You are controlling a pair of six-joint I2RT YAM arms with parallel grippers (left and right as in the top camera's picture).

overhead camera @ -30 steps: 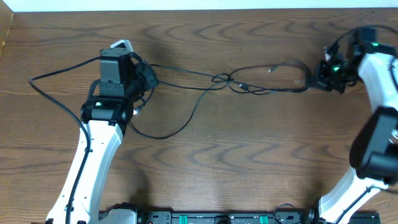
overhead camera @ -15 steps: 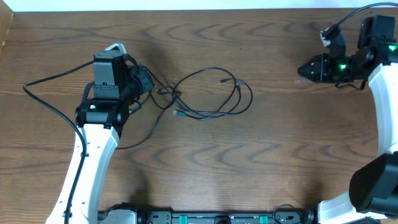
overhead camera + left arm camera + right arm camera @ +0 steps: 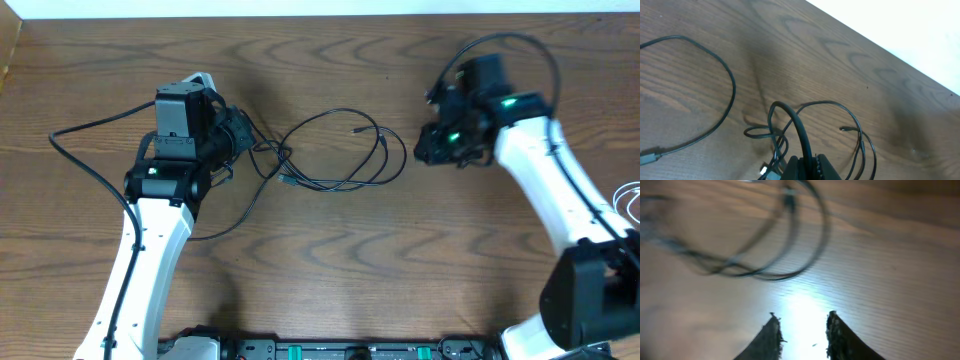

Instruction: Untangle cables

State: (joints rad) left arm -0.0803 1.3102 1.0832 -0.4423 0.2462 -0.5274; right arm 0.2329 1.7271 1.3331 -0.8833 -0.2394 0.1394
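Note:
Thin black cables lie in loose loops at the table's middle, with a knot near my left gripper. The left gripper is shut on a black cable, which arches up from its jaws in the left wrist view; more loops lie beyond. Another black strand sweeps round the left arm. My right gripper is open and empty just right of the loops. In the right wrist view its jaws hover over bare wood, with the blurred loops ahead. A white cable shows at the right edge.
The wood table's far edge meets a white wall. A black rail runs along the front edge, between the arm bases.
The right gripper let go of the stretched cable, which sprang back into loops by the left gripper. The right arm then swung left to the loops. The left arm barely moved.

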